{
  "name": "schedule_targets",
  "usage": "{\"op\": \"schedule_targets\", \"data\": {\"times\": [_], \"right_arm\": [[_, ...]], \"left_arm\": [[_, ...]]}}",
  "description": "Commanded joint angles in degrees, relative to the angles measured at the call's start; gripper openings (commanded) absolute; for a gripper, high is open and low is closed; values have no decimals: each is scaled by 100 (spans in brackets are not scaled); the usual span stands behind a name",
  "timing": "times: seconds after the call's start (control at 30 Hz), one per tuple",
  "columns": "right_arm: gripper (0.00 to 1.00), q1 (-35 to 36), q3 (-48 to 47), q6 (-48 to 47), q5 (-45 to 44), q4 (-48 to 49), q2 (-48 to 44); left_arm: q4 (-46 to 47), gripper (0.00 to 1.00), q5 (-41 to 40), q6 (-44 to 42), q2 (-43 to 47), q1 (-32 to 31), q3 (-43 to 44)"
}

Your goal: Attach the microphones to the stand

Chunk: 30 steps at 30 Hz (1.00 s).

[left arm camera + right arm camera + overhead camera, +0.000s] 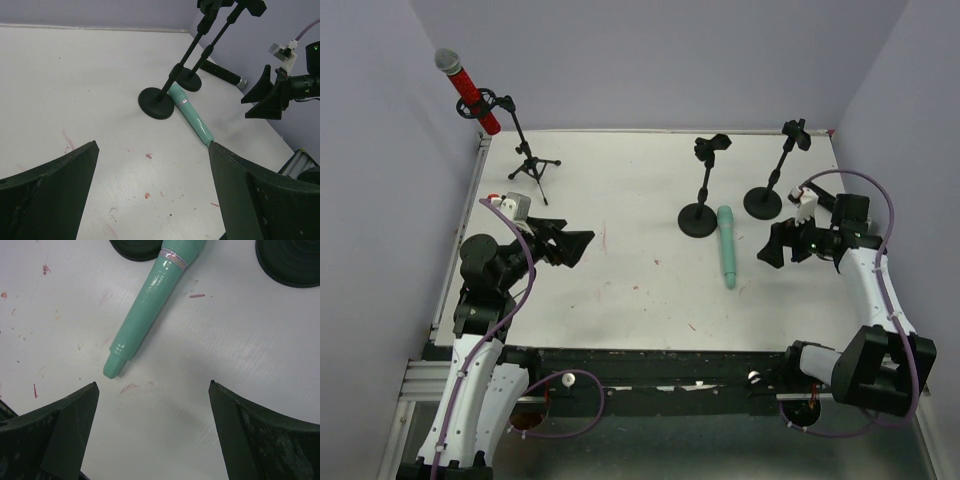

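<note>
Risk: the smooth mint-green stick microphone [727, 245] could roll or slip out of a pinch on its thin tail. A careless sweep could topple the black round-base stand [701, 205] just beside it.
Far left corner: red microphone with grey mesh head [470, 88], tilted in a black tripod stand [530, 165].
Left gripper [582, 245]: jaws spread, empty.
Right of table centre: the green microphone, lying flat.
Right gripper [772, 245]: jaws spread, empty, near it.

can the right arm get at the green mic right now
Probably yes: the right gripper is open just short of the green mic, bare table between them. A stand base crowds only its head.
</note>
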<state>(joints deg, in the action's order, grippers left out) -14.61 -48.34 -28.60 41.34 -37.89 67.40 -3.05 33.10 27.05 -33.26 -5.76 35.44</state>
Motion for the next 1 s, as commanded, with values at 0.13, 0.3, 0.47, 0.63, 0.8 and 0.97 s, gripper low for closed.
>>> {"op": "schedule_targets", "data": {"times": [0.13, 0.3, 0.47, 0.63, 0.8, 0.97], "right_arm": [[99, 1390, 123, 952, -803, 949, 431], [98, 1609, 43, 1304, -996, 1389, 976], [98, 2093, 491, 1804, -1400, 2240, 1144], [98, 2401, 650, 2577, -2637, 2944, 1337], [91, 2454, 747, 2746, -2877, 3182, 1496], [69, 2542, 677, 2702, -3018, 3112, 1732]], "left_arm": [[50, 98, 118, 11, 56, -13, 24], [32, 99, 91, -15, 47, -4, 15], [59, 98, 109, 2, 12, 48, 16], [85, 98, 135, 29, -32, 110, 7], [129, 98, 170, 90, -111, 172, -11], [191, 98, 232, 151, -137, 207, -28]]}}
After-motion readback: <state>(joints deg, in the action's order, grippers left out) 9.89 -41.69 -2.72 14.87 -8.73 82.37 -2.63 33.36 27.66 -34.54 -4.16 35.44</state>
